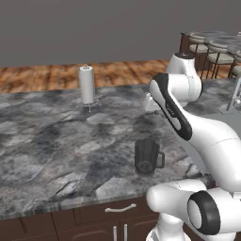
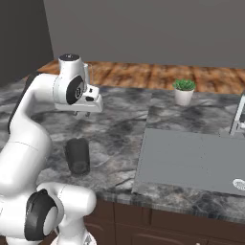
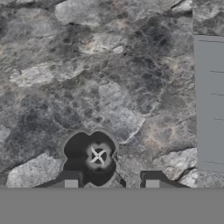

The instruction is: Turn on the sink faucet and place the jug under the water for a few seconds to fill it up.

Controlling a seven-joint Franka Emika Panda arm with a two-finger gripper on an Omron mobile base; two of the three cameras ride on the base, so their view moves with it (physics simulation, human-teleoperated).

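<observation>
Jug: the jug stands upright near the front edge of the marble worktop, long axis vertical, its open mouth up; the loop handle points to the right in the left base view, toward the sink side. In the right base view it shows as a dark cylinder just beside the arm's lower links.
Jug contents: cannot tell — the inside is dark in both base views.
Gripper: the gripper hangs above the worktop, well above the jug, looking straight down; the jaws stand apart with the jug below them, nearer the left tip.
Under the hand: the dark lobed jug with a small bright cross at its middle stands on the stone just above the left tip in the hand view.
Sink: the sink lies to the right of the jug, set into the worktop — its flat grey drainboard is nearest, the round drain at the far right edge.
Beyond: a potted plant behind the sink; a paper-towel roll upright on its stand toward the far side.
</observation>
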